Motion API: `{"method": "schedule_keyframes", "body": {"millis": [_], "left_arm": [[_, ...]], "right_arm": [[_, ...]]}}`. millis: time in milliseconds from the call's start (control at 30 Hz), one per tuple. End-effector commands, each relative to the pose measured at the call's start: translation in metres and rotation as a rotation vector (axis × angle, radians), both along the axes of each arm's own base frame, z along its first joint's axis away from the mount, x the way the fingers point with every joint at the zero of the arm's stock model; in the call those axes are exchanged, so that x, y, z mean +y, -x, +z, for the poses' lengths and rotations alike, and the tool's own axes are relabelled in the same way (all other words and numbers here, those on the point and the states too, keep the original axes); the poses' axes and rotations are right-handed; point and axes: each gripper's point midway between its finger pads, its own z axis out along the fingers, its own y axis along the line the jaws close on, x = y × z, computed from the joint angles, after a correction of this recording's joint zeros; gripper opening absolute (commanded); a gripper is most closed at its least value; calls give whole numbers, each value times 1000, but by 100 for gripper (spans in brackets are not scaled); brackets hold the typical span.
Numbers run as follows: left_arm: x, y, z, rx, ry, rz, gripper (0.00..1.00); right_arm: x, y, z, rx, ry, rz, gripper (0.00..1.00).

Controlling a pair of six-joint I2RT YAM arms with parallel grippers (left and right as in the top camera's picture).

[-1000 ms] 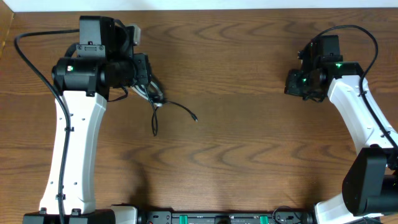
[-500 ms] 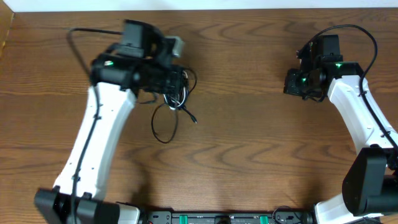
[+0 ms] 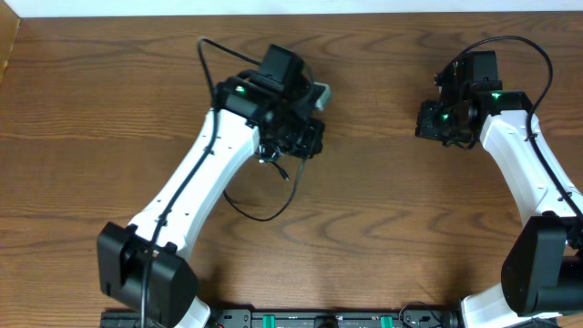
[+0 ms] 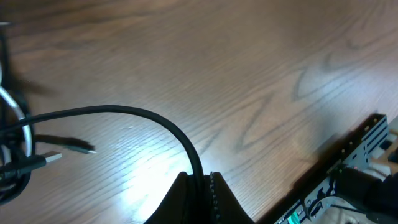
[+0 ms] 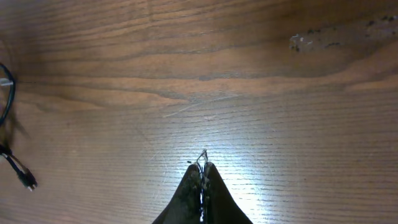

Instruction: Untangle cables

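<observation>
Above the table's middle, what does the left gripper (image 4: 200,177) carry? — Student

Its fingers are pinched together on the black cable (image 4: 124,112), which arcs away from the jaws toward a bunch at the left edge of the wrist view. There the white cable (image 4: 13,104) shows as a pale strand among the dark turns; whether it is knotted cannot be told. Two plug ends (image 4: 86,149) show beside the bunch. — Tutor

Why grip a single strand? — Student

Probably to draw the black cable out of the tangle. Seen from overhead, its slack loop (image 3: 260,215) lies on the wood toward the arm's base. The right gripper (image 5: 202,167) is closed on nothing and hangs well apart over bare wood, likely in reserve to pin the other strand. — Tutor

And the setting? — Student

A brown wood-grain table (image 3: 383,219), glossy enough to throw glare under each wrist. A rail with green fittings (image 3: 301,321) lines its near edge, and a pale strip (image 3: 273,7) its far edge. Of the room nothing more shows. — Tutor
</observation>
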Motion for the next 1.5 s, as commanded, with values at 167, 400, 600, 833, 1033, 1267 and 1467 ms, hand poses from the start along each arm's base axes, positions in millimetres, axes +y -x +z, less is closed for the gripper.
{"method": "schedule_keyframes", "body": {"millis": [167,400,600,833,1033,1267,1467], "left_arm": [[-26,7,-8,-16,22,-77,14],[-43,3,-2,-68,57,-95,36],[-29,-20,8,-146,15,-33,61],[23,-50,24,-205,-67,158,62],[50,-50,-8,-126,-166,232,61],[49,-45,-45,-70,-217,130,60],[46,-38,-85,14,-250,15,59]], "right_arm": [[-30,-6,9,-29,5,-66,1],[-51,-7,14,-46,-56,-86,2],[-43,-8,18,-67,-111,-26,12],[-33,-8,20,-70,-134,4,22],[-26,-7,19,-67,-135,20,31],[-22,-6,19,-64,-133,32,37],[-23,-5,18,-60,-127,29,38]]}}
